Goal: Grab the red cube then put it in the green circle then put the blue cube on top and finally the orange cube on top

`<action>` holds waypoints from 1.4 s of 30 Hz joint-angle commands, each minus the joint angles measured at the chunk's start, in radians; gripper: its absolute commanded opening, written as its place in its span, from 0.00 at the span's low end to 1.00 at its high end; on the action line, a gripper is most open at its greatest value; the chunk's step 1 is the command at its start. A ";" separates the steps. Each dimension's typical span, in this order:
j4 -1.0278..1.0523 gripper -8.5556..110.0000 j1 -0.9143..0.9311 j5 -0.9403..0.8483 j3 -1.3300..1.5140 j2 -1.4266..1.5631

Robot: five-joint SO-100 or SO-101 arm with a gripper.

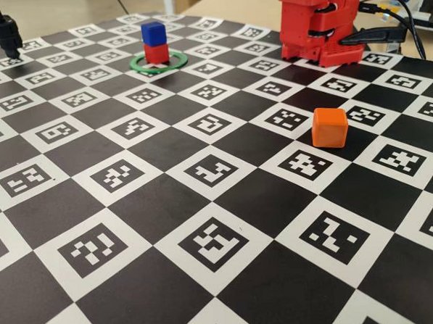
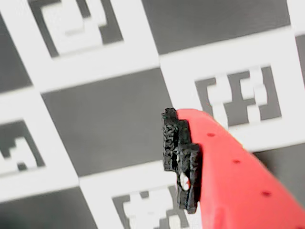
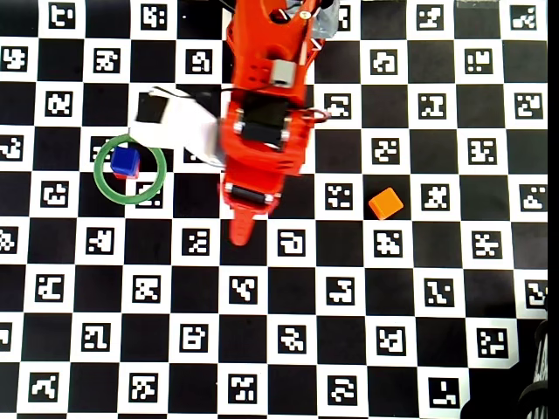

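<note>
The small matte red plastic cube [image 1: 157,53] sits inside the thin flat green ring [image 1: 140,65] at the far left of the fixed view, and the small deep-blue plastic cube [image 1: 152,33] rests squarely on top of it, the two forming an upright little stack. From overhead the blue cube [image 3: 126,161] covers nearly all of the red one [image 3: 121,175], which shows only as a sliver at its edge, and the pair stands a little up and left of the middle of the green ring [image 3: 149,192]. The small bright-orange plastic cube [image 1: 329,127] lies alone on the black-and-white checkered marker board [image 1: 207,264], well apart from the stack, to the right in the fixed view; overhead it is to the right of my red arm [image 3: 262,122], turned somewhat against the squares [image 3: 385,203]. My gripper [image 3: 239,234] hangs over the board between ring and orange cube, holding nothing. In the wrist view I see only one red finger with its black ribbed pad [image 2: 181,157] above bare squares, so whether my jaws are apart or together I cannot tell.
</note>
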 commanded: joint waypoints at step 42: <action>-0.407 0.49 -0.813 0.640 0.212 0.017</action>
